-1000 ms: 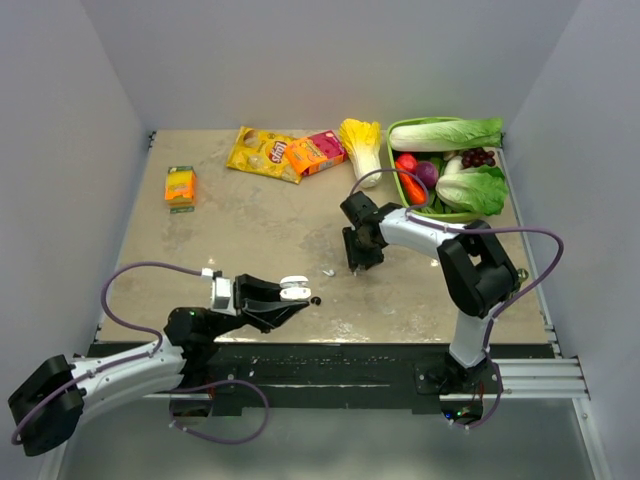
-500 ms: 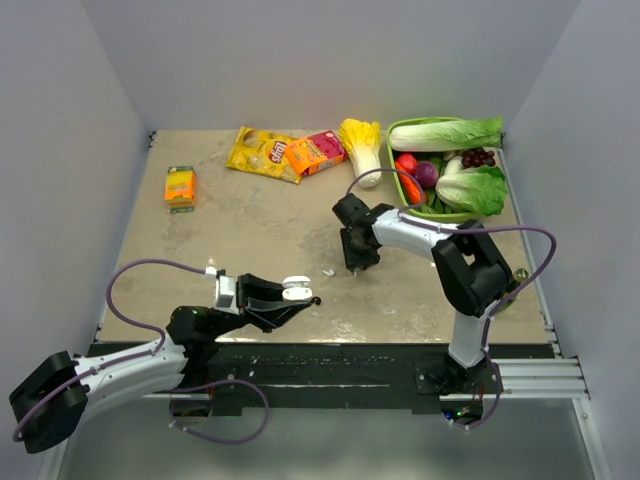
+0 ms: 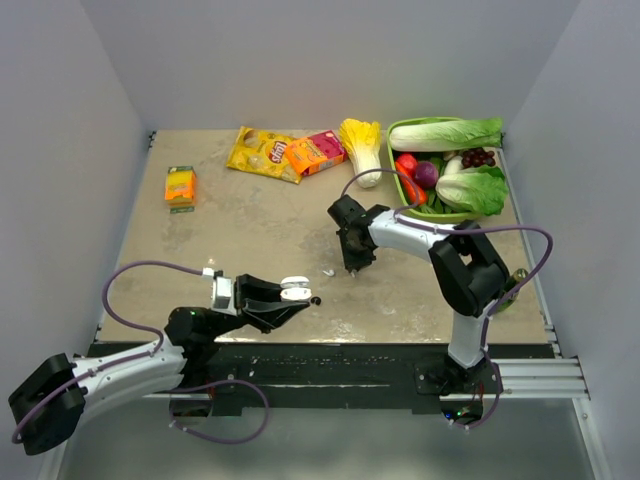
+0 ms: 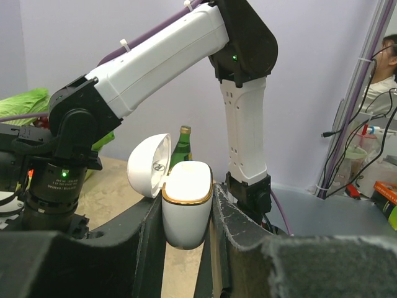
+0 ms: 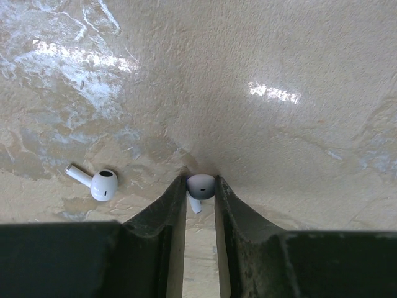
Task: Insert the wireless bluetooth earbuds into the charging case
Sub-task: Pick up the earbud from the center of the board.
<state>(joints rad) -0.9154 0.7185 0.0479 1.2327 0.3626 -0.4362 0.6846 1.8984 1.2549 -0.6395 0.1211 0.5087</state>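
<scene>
You're clamping the open-lidded charging case (image 4: 187, 202) in left claw (image 4: 187, 210), contents unseen; right claw (image 5: 200, 190) is pinching a white earbud (image 5: 200, 184) on the tabletop (image 5: 279, 124), second earbud (image 5: 100, 184) nearby.

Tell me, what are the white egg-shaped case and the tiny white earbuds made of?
The charging case looks like glossy white plastic: light shines off it. Its gold rim band may be metal or paint. The loose earbud and the pinched earbud look like smooth, hard white plastic, faintly shiny.
</scene>
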